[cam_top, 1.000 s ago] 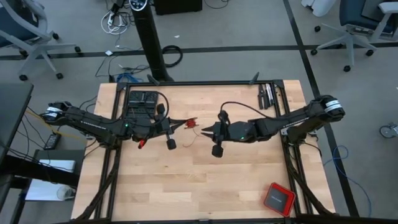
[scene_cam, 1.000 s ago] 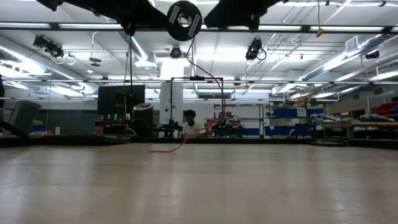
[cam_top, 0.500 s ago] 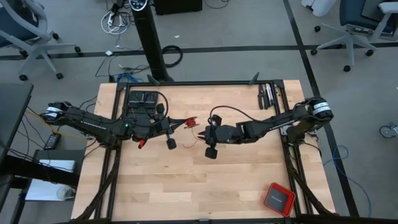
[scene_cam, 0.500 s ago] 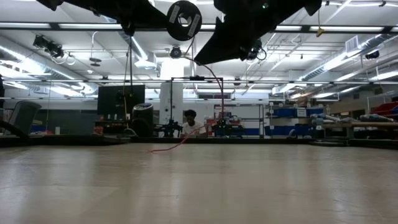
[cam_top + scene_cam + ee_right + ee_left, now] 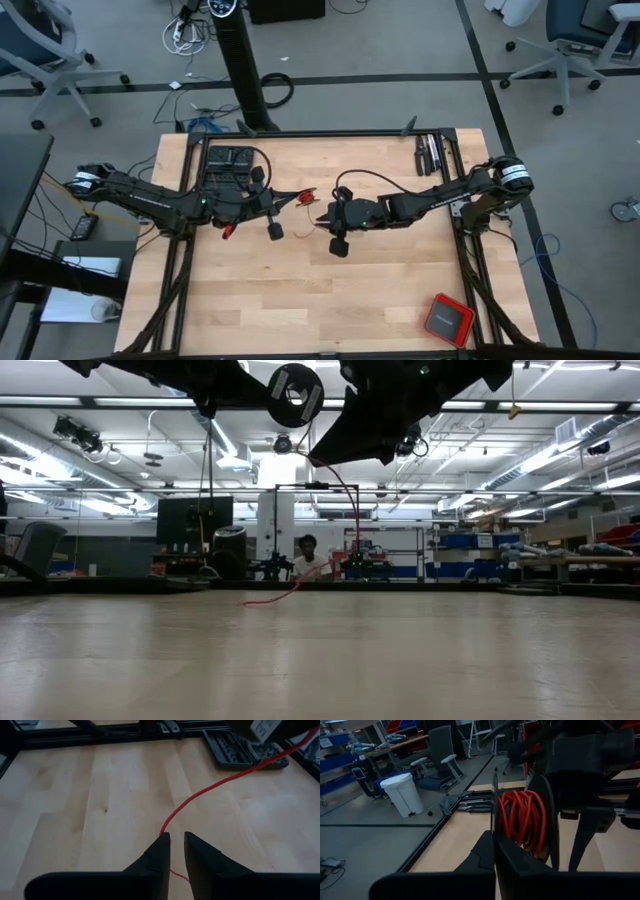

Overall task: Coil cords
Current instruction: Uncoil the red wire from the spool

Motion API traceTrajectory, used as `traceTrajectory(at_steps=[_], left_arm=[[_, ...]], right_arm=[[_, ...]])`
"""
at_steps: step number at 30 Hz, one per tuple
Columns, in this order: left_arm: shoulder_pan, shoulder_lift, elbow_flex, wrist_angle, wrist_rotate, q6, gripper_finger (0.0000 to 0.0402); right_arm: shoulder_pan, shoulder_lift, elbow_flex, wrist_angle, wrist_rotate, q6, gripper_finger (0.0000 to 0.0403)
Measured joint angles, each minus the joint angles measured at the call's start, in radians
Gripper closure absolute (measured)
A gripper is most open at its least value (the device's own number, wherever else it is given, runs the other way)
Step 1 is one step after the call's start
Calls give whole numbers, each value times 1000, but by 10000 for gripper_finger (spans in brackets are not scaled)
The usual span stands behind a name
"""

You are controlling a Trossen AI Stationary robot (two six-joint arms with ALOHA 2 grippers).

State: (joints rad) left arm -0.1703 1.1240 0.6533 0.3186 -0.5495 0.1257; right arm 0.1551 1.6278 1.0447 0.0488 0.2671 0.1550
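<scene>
My left gripper hangs above the table's middle, shut on a dark spool wound with the red cord. From the spool a loose strand of the cord arcs down, and its lower part lies on the table. My right gripper stands just right of the spool, slanting down, its fingers a narrow gap apart. The strand runs up to one fingertip and shows again behind it. My left gripper pinches the thin near flange of the spool at its edge between the two shut fingers. The fingers come nearly level from the table's left. The spool is lifted clear, its flanges upright. My right gripper: whether that fingertip touches the strand cannot be told.
A red square box with a dark top lies near the front right corner. A black tray sits at the far left and dark tools at the far right. A person shows in the room beyond the table.
My right gripper has come down and toward the table's left, tipping further downward, until its fingertips stand at the hanging strand beside the spool. The spool has stayed where it was.
</scene>
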Motion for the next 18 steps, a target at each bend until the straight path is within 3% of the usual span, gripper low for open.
traceTrajectory(at_steps=[18], left_arm=[[0,0,0,-4,0,0,400]], right_arm=[[-8,-33,0,-4,1,35,351]])
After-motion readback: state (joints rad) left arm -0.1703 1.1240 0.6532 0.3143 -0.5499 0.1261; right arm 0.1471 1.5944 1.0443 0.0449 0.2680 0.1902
